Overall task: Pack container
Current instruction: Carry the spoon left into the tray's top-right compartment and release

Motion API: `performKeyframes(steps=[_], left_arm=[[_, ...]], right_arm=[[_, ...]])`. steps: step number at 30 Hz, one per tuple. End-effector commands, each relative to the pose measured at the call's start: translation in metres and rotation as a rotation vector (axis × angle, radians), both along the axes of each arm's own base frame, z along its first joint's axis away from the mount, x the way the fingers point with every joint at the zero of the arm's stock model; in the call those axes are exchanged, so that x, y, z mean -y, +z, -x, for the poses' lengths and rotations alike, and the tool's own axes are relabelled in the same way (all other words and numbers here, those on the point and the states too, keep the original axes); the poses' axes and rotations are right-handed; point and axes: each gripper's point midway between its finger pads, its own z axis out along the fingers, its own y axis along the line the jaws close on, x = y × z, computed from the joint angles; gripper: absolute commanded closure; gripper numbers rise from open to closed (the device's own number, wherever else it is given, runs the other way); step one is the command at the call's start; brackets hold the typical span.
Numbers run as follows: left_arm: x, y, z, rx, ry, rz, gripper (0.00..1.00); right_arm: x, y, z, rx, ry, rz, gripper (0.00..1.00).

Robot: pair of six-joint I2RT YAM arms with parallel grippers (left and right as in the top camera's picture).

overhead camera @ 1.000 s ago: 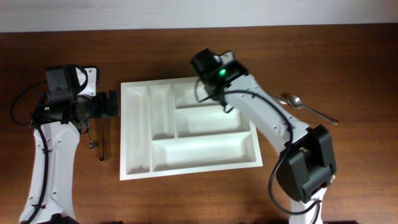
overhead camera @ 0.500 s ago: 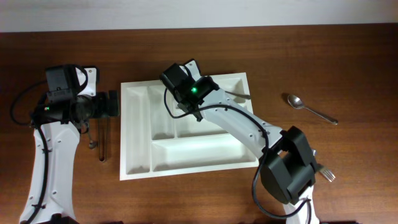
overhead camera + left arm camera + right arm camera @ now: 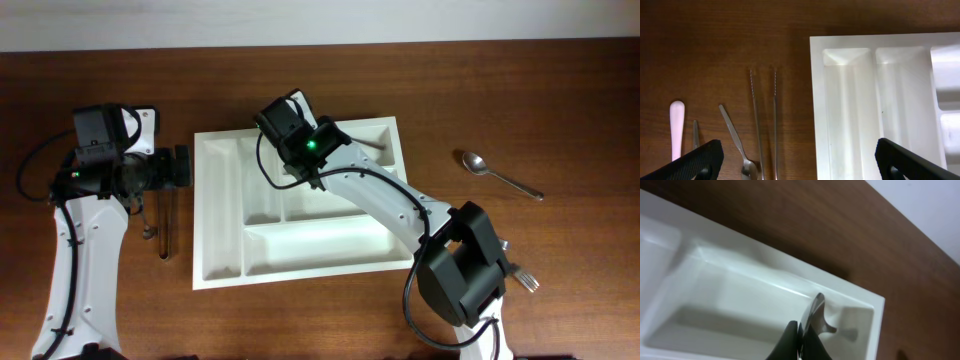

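Overhead view: the large white rectangular plastic cutlery tray sits mid-worktop, looking nearly empty, so packing seems barely begun. The right gripper, jaws closed on a thin silver metal utensil, hangs over its 1 o'clock compartment. The left gripper, jaws wide, hovers at 9 o'clock above long metal tweezers. A silver spoon lies at 3 o'clock, on open wood.

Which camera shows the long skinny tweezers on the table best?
The left wrist view. The tweezers lie right below it, both thin prongs clear, though their lower ends run out of frame. Overhead, the tweezers are only a thin dark sliver beside the left arm. The right wrist view does not show them.
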Motion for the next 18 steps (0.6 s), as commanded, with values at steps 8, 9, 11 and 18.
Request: performKeyframes(steps=[8, 9, 11, 18], left_arm=[[-0.003, 0.006, -0.004, 0.014, -0.006, -0.018, 0.01], [-0.003, 0.006, -0.004, 0.014, -0.006, -0.018, 0.01], [-0.003, 0.006, -0.004, 0.014, -0.006, -0.018, 0.01], [-0.003, 0.006, -0.004, 0.014, -0.006, -0.018, 0.01]], right_arm=[[-0.018, -0.017, -0.007, -0.002, 0.056, -0.004, 0.96], [-0.018, -0.018, -0.007, -0.005, 0.056, -0.002, 0.96], [-0.017, -0.021, -0.006, -0.010, 0.057, 0.003, 0.96], [-0.014, 0.020, -0.012, 0.088, 0.047, 0.076, 0.61]])
